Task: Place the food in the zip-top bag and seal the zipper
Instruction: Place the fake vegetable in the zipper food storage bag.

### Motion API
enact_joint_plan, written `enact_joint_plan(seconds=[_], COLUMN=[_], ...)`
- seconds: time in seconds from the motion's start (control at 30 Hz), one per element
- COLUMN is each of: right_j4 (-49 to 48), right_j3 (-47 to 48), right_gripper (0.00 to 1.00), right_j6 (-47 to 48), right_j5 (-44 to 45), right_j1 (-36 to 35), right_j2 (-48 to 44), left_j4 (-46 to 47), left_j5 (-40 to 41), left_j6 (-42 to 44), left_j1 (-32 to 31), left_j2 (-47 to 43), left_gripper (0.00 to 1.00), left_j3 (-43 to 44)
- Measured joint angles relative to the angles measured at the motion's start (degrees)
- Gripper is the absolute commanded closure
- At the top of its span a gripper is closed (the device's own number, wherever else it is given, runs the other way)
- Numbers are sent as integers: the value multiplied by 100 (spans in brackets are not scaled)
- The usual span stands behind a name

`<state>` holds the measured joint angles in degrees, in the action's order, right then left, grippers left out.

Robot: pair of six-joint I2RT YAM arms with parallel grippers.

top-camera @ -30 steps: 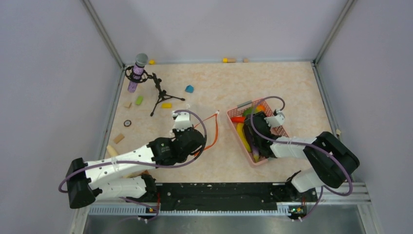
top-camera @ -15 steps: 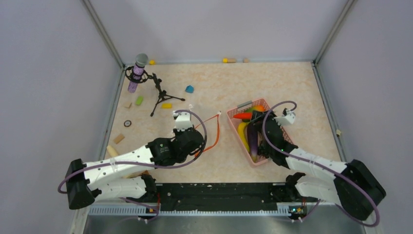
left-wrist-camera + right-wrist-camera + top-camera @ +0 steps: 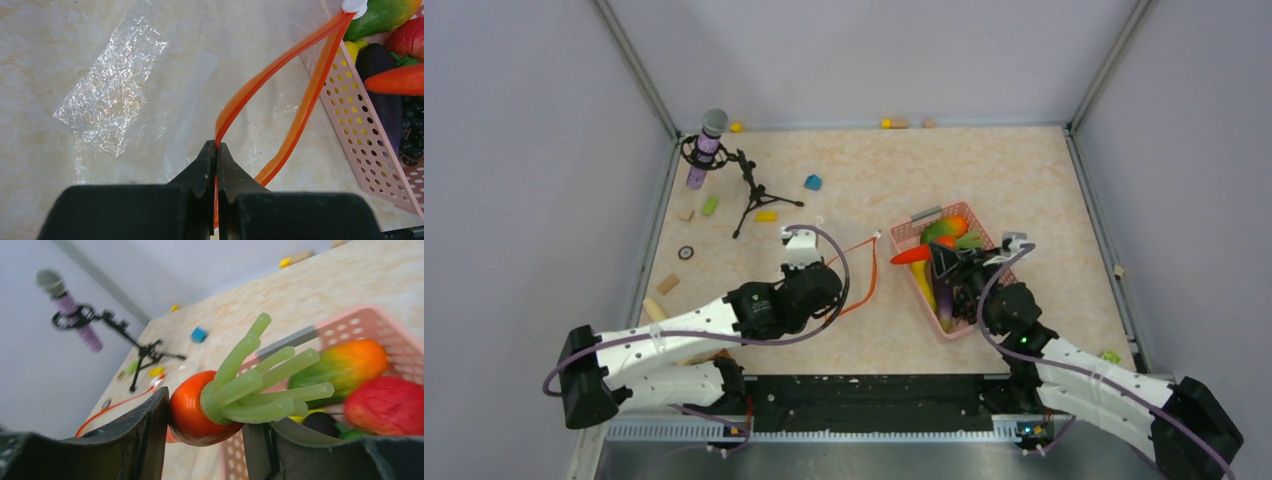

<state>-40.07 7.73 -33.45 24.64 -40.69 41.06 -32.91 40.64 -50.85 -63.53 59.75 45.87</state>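
**Left arm.** We are finding the left gripper (image 3: 216, 150) closed tight on one lip of the zipper (image 3: 280, 70), pinching the orange-red strip partway along its length. We judge that this hold is pulling that lip away from the other. The two strips are spreading apart from the white slider (image 3: 355, 5) into a loop, so the mouth is facing right, toward the food. The clear body of the zip-top bag (image 3: 112, 100) is lying crinkled on the table (image 3: 45, 45), left of the strips.

**Right arm.** The right gripper (image 3: 207, 432) is gripping the carrot (image 3: 187, 410), its jaws partly apart across the thick end, just below the green stalks. In the top view the carrot is hanging over the left rim of the pink basket (image 3: 360, 150), its tip pointing left toward the slider. It is near the bag mouth but not in it.

**Remaining food.** The eggplant (image 3: 380, 65) and the grapes (image 3: 412, 140) are sitting in the basket with other pieces. We are seeing nothing inside the bag.

**Assessment.** We are judging the task to be at an early stage, with the first piece in transfer and sealing not yet begun. The loop is narrow and only one lip is being held, so the carrot probably needs to enter tip first. Its stalks may catch on the free lip.
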Motion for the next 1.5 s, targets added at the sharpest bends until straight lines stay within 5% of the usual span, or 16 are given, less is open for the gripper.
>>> enact_joint_plan(seconds=[0.27, 0.7, 0.97, 1.17, 1.5], right_j4=[-1110, -2273, -1537, -188, 750], right_j3=[564, 1530, 2173, 2835, 2865], right_gripper=[86, 80, 44, 31, 1], right_j6=[1281, 2343, 2122, 1768, 1375], right_j5=[-437, 116, 461, 522, 289], right_j1=[-1449, -2577, -2754, -2758, -2769], right_j2=[1635, 3781, 3995, 3897, 3515], left_j4=[-9, 299, 769, 990, 835], left_j5=[-107, -815, -1255, -1403, -837], left_j6=[-2, 177, 435, 544, 308], left_j1=[0, 0, 0, 0, 0], left_j2=[0, -623, -1211, -1598, -1759], left_gripper=[100, 100, 100, 100, 100], left_j3=[0, -83, -424, -614, -619])
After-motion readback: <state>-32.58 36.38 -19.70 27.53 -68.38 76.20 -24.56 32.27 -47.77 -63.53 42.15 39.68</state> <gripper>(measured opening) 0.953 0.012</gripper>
